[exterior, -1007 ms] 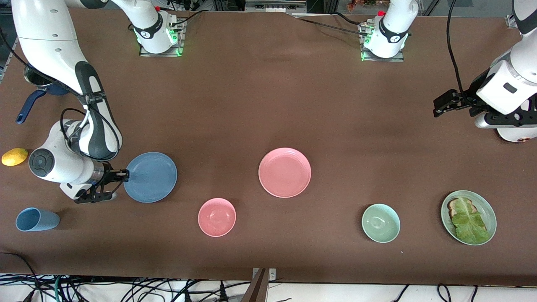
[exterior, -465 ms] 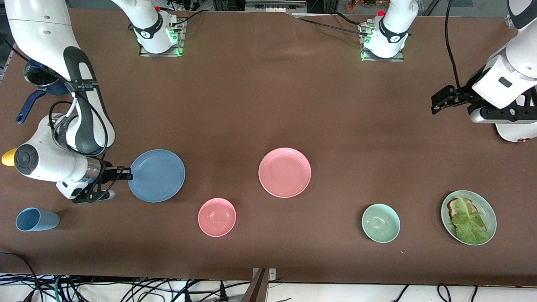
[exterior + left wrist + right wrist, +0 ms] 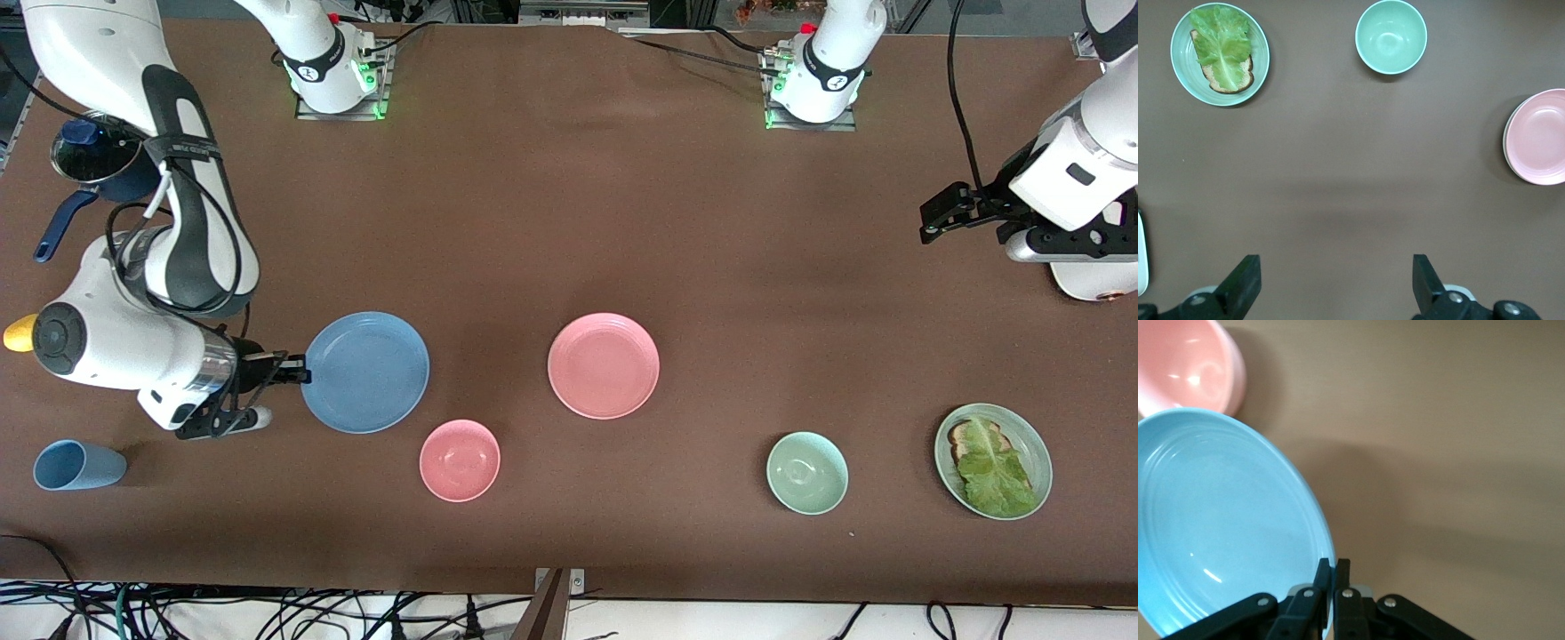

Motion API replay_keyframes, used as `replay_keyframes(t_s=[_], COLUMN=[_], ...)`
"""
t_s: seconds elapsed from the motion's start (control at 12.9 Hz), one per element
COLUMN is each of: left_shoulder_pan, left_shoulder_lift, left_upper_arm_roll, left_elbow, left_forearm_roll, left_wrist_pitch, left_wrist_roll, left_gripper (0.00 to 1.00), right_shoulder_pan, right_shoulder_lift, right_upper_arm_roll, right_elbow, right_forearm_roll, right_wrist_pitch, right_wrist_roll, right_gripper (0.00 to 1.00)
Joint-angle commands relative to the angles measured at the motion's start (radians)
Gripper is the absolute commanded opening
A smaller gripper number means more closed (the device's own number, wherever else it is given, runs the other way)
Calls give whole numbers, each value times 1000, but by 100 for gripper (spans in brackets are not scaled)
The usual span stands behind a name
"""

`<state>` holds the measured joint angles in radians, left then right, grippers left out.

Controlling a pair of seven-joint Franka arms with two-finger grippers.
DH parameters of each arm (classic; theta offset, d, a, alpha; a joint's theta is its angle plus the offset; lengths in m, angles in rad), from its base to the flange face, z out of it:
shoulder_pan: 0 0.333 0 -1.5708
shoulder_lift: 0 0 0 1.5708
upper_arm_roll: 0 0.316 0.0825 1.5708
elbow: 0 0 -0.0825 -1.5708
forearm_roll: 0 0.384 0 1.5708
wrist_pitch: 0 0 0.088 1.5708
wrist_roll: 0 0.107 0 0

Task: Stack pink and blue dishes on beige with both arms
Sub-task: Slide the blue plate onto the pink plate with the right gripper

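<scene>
Plates and bowls sat spread over the brown table (image 3: 569, 222). The right gripper (image 3: 298, 371), its fingers pressed together on the rim of the blue plate (image 3: 365, 372), held that plate well above the table near the right arm's end; the right wrist view showed the rim pinched between the fingertips (image 3: 1323, 577), with the pink bowl (image 3: 460, 460) close by. The pink plate (image 3: 604, 365) lay flat around the middle of the table, and in the left wrist view a pale edge showed under it, possibly another plate, though I cannot tell. The left gripper (image 3: 942, 213) hung with its fingers spread wide and nothing between them over bare table by the edge at the left arm's end. Along the edge nearest the front camera stood the blue cup (image 3: 78, 465), the green bowl (image 3: 806, 472) and the green plate with lettuce (image 3: 1037, 442).
</scene>
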<state>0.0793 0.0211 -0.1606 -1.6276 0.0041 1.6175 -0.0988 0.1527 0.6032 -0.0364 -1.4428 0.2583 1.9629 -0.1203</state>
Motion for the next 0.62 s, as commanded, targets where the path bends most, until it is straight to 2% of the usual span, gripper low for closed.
replay_keyframes(t_s=[0.0,0.23,0.39,0.54], left_shoulder_pan=[7,22,31,31], left_shoulder_lift=[-12,-4,-4,2], left_upper_arm_roll=[-4,3,1,1], left_elbow=[-12,-12,-2,15], left_forearm_roll=[27,25,27,27], left_wrist_pitch=[18,15,15,12], left_wrist_roll=[24,22,21,19], left_gripper=[100,100,100,100], right_shoulder_pan=[91,189,249,322], right_shoulder_lift=[-6,10,55,81], right_upper_arm_roll=[-2,-2,-2,-5], right_elbow=[51,82,119,125], right_forearm_roll=[6,6,7,4], right_wrist_pitch=[-56,-44,-21,43], right_wrist_roll=[143,322,424,540], right_gripper=[0,0,0,0])
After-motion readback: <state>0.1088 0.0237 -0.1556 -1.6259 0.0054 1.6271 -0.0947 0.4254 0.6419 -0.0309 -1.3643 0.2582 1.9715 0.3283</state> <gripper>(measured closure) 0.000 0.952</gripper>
